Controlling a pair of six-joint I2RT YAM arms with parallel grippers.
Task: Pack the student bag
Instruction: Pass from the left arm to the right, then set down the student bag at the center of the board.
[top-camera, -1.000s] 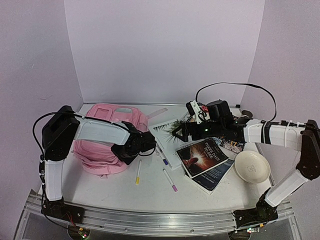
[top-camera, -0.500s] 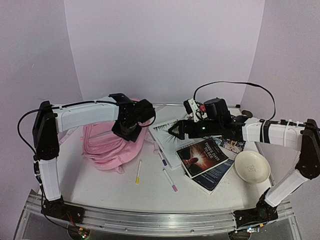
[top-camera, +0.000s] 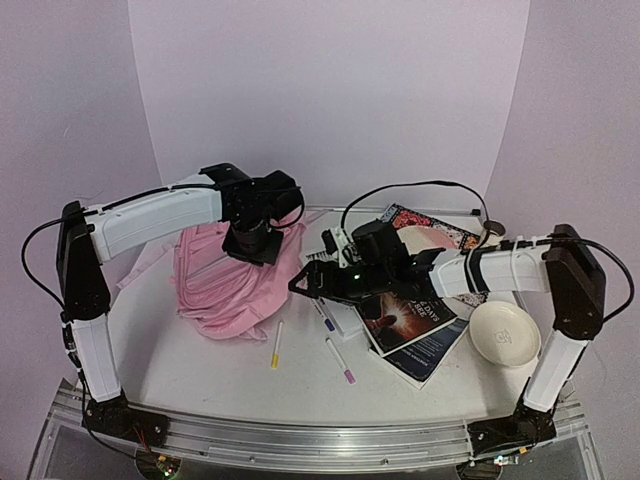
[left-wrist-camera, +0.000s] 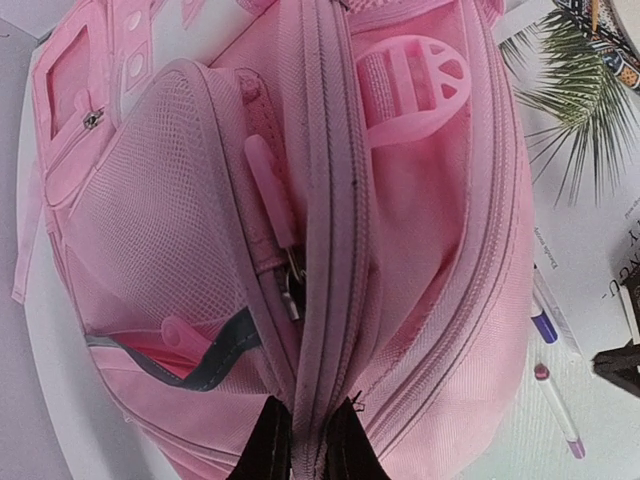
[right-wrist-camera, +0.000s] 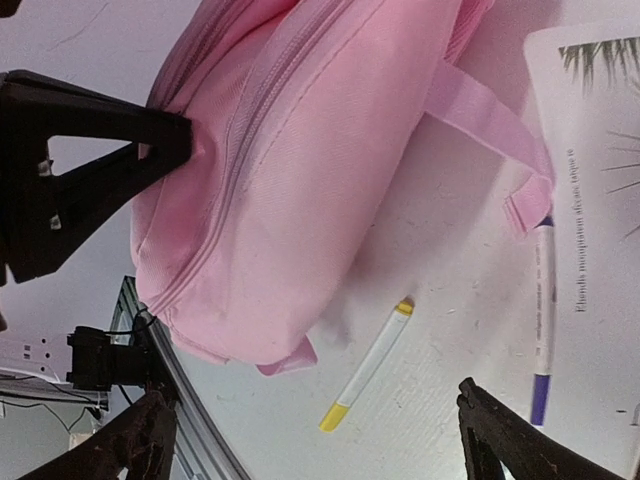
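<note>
The student bag is a pale-pink backpack at the left of the table, with its top pulled up off the surface. My left gripper hangs over it, shut on a ridge of fabric along the zip; its fingertips pinch that ridge at the gripper. The bag fills the left wrist view, with a mesh side pocket. My right gripper is open just right of the bag, low over the table. In the right wrist view the gripper has nothing between its fingers; the bag is above it.
A yellow-capped pen lies beside the bag's front edge. Two purple-capped pens lie to its right. Books are stacked at centre right, a patterned book behind them, and a white bowl at far right.
My left arm has lifted the bag's top up and toward the back. My right arm has swung left from over the books to beside the bag, still open.
</note>
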